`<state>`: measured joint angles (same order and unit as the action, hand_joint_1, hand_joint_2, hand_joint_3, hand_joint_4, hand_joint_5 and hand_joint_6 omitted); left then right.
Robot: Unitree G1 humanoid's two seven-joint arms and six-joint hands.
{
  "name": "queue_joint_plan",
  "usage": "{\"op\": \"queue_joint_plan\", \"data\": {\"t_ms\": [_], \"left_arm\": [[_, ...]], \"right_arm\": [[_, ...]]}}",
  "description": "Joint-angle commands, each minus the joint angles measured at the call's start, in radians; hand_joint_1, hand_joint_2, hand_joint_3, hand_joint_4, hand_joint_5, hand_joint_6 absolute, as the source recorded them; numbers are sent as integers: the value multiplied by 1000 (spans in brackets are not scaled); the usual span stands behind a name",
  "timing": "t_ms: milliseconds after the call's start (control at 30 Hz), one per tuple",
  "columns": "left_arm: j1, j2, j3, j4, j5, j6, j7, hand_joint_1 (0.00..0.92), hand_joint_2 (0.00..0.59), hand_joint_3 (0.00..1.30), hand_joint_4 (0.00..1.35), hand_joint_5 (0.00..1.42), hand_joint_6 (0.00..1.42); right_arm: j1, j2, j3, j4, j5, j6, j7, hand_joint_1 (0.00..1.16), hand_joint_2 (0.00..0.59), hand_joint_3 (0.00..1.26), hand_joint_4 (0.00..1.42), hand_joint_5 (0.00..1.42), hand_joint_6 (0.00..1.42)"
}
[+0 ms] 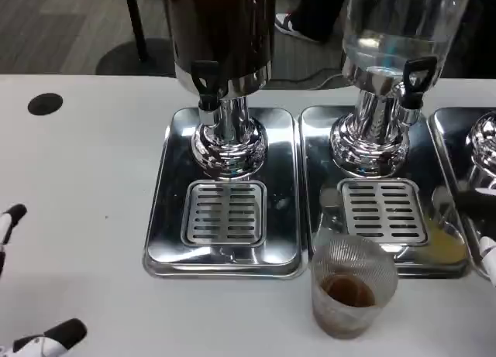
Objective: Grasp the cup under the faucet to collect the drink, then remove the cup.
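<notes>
A clear ribbed cup point(353, 286) with a little brown drink at its bottom stands on the white table, in front of the second steel tray. The dark drink dispenser point(221, 39) with its black faucet point(206, 82) stands above the left drip grate point(224, 211). Nothing sits on that grate. Fingertips of my left hand point(35, 326) show at the lower left edge, spread apart and holding nothing. A small part of my right hand point(486, 252) shows at the right edge, away from the cup; how its fingers lie is hidden.
A clear dispenser point(399, 32) with water stands on the second tray point(310, 140), with its own black faucet point(414, 82) and grate point(383, 210). Part of a third dispenser base point(484, 140) is at the far right. A black round hole point(45, 104) marks the table's left.
</notes>
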<state>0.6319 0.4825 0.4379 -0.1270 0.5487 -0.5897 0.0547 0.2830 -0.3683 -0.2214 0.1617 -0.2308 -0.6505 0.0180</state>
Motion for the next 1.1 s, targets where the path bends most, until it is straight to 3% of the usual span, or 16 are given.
{"op": "queue_joint_plan", "data": {"t_ms": [33, 267, 467, 667, 1100], "left_arm": [[-16, 34, 4, 53, 10, -17, 36, 0, 17, 0, 0, 0, 0], [-46, 42, -15, 117, 22, 10, 52, 0, 18, 0, 0, 0, 0], [-61, 56, -26, 131, 1, 34, 46, 0, 23, 0, 0, 0, 0], [-66, 55, -27, 110, -20, 42, 41, 0, 26, 0, 0, 0, 0], [-28, 30, -25, 87, -47, -23, 73, 0, 51, 1, 0, 0, 0]], "right_arm": [[6, -20, -16, -49, -162, 21, -102, 594, 560, 441, 408, 364, 307], [20, -30, 6, -108, -386, 90, -224, 577, 579, 418, 333, 269, 244], [28, -9, 23, -142, -455, 201, -288, 579, 579, 364, 224, 134, 81], [31, 0, 26, -156, -426, 324, -279, 580, 579, 330, 191, 95, 27], [78, 6, 24, -208, -349, 364, -283, 609, 576, 330, 216, 143, 59]]}}
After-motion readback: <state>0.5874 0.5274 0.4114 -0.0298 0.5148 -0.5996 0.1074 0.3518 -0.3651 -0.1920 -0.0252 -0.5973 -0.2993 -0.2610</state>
